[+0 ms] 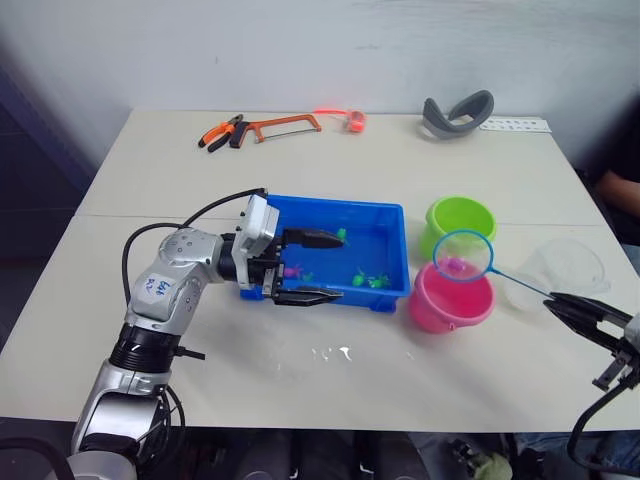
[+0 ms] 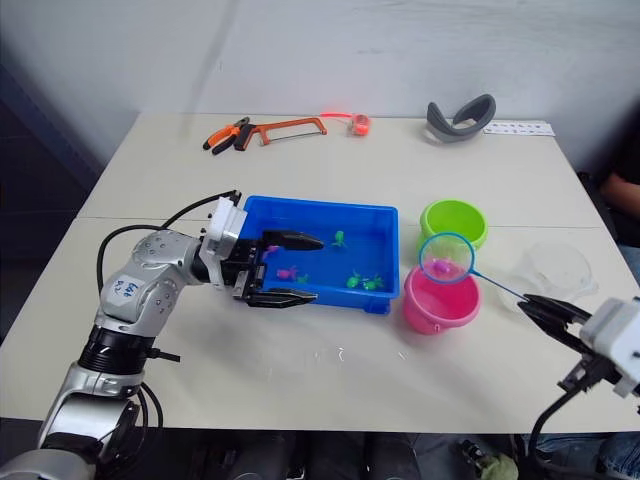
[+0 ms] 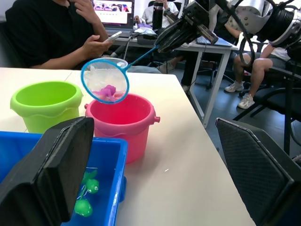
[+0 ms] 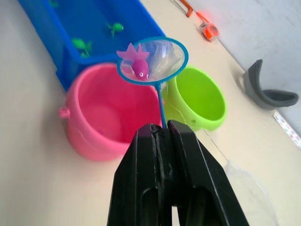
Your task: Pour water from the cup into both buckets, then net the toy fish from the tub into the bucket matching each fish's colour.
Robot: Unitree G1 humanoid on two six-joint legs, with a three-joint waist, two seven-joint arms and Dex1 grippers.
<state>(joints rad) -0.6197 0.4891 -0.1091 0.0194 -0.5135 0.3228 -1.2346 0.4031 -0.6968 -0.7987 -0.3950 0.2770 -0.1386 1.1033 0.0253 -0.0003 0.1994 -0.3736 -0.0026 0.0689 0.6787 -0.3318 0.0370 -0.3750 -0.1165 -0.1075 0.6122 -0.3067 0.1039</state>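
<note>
On the white table (image 1: 330, 390), right fingers (image 4: 162, 141) clamp the net (image 1: 464, 256); left fingers (image 1: 305, 268) spread wide.

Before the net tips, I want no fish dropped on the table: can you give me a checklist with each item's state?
1. Right pincer shut on the net's handle: ok.
2. Pink fish in the net: ok.
3. Net over the pink bucket, not the green bucket: ok.
4. Pink bucket upright: ok.
5. Left pincer open at the tub, away from the buckets: ok.
6. Water in the pink bucket: cannot tell.
</note>
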